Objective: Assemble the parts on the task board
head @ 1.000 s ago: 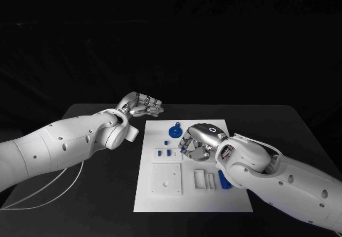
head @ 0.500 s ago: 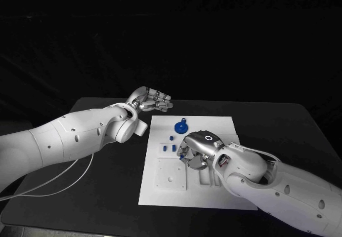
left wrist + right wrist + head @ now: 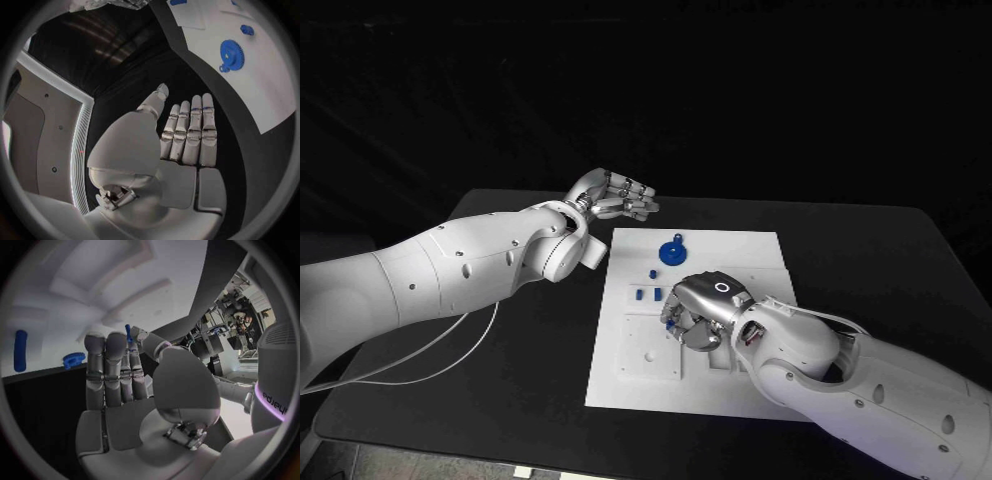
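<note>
**Right robot hand lowers a small blue part toward the middle of the board**

A dark room surrounds the black bench (image 3: 473,380), and the white task board (image 3: 747,250) lies at its centre. The camera has shifted over the last second, so the board's apparent drift is no real move. Against the board, though, the right robot hand (image 3: 697,312) has travelled from near the blue gear (image 3: 674,252) to the board's middle, just beside the raised white block (image 3: 646,357). It pinches a small blue peg (image 3: 128,333) between thumb and fingertips, the other fingers curled too. My reading is that the peg is being carried to a seat in the fixtures there, so insertion is the step in hand.

The left robot hand (image 3: 613,195) hovers off the board's far left corner, released, fingers straight and close together, holding nothing. It has kept roughly that station.

The gear rests at the board's far end; two small blue parts (image 3: 646,294) lie between it and the right robot hand, a smaller one (image 3: 653,273) nearer the gear. All await assembly.
</note>
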